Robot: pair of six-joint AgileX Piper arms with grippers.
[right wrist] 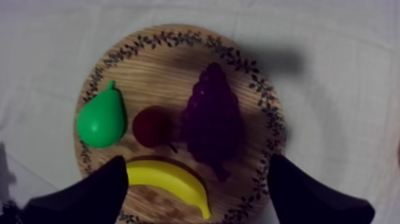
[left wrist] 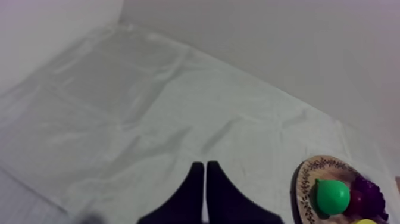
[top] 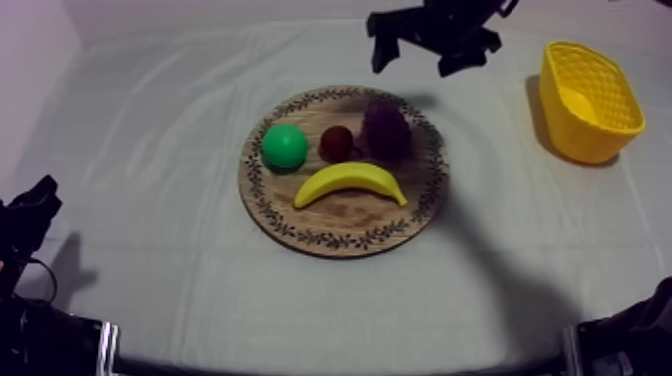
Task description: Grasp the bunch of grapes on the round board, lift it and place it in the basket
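My right gripper [top: 415,62] is spread wide above the dark purple bunch of grapes [right wrist: 212,116]. I'd drop straight, straddle it, and dodge the small red fruit [right wrist: 152,126]. The left gripper [left wrist: 205,179] is pressed together.

This looks like a robot test bench in a lab. A table [top: 150,150] under a plain grey-white cloth has bare pale walls [left wrist: 268,36] rising at its far side and its left. One black robot arm [top: 28,215] sits at the near left, and a second arm [top: 440,25] reaches in from the far right. The things laid out are staged props. A round wooden board [top: 345,218] in the middle bears toy fruit: a pear [top: 285,147], a banana [top: 350,183], a bunch of grapes [top: 386,127] and a small red fruit [top: 336,142]. A yellow basket [top: 590,100] stands at the far right.
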